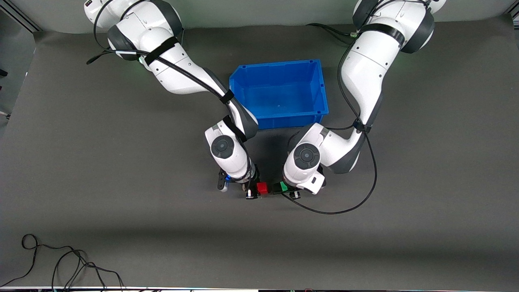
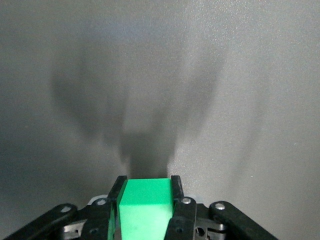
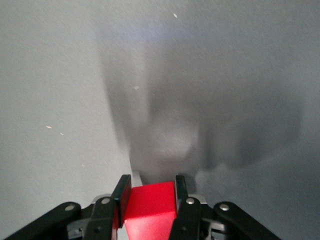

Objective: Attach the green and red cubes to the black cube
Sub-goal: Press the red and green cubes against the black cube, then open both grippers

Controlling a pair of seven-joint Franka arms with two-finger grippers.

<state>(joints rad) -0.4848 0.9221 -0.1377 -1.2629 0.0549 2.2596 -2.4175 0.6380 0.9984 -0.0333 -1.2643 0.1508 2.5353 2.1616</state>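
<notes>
Gripping the red cube (image 1: pixel 262 187), the right gripper (image 1: pixel 253 190) has its two black fingers pressed against opposite faces of it, as the right wrist view shows: red cube (image 3: pixel 149 207) wedged squarely between the fingers (image 3: pixel 121 192), one flat face turned up toward that camera. Being a cube, it has no long axis; its edges run in line with the fingers. The green cube (image 1: pixel 283 186) sits the same way in the left gripper (image 1: pixel 288 190), whose fingers (image 2: pixel 176 187) close on both sides of the green cube (image 2: pixel 145 207) in the left wrist view.

From the front camera the two cubes are level with each other, red toward the right arm's end and green toward the left arm's, with a dark piece (image 1: pixel 275 187) between them touching the green one; whether that is the black cube cannot be told. The wrist views show only grey mat and shadows past each cube, so both seem held above the table (image 1: pixel 121 182), though the height cannot be told.

A blue bin (image 1: pixel 316 109) stands farther from the front camera than the grippers. Loose black cables (image 1: pixel 61 263) lie at the table's near edge. No writing is readable anywhere.
</notes>
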